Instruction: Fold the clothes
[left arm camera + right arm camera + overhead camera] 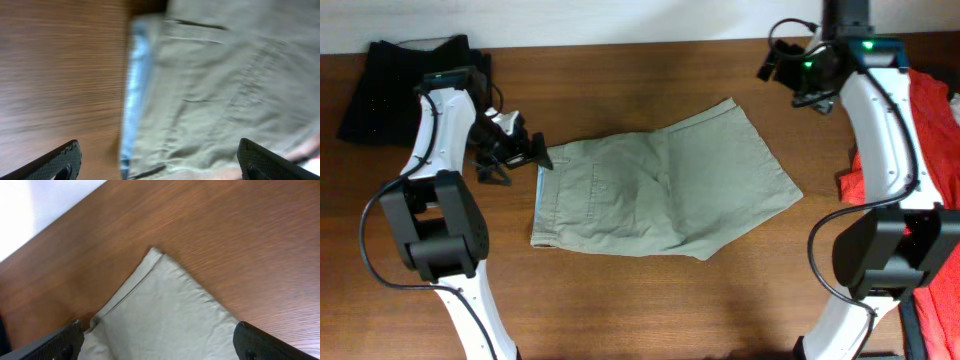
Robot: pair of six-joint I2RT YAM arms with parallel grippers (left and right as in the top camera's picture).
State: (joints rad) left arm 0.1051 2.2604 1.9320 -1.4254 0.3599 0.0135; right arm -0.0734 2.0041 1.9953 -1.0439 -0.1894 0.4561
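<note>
The khaki shorts [660,185] lie flat in the middle of the wooden table [620,300], waistband to the left. My left gripper [520,165] stands open just left of the waistband. In the left wrist view the shorts [225,85] fill the right side, and the left gripper [160,165] holds nothing between its dark fingertips [65,160]. My right gripper [782,62] hangs open beyond the shorts' far right corner. In the right wrist view that corner of the shorts [160,310] lies below the open right gripper [160,345], apart from it.
A black garment [380,85] lies at the table's far left corner. A red T-shirt [935,120] is heaped at the right edge, partly behind the right arm. Bare wood shows in front of the shorts.
</note>
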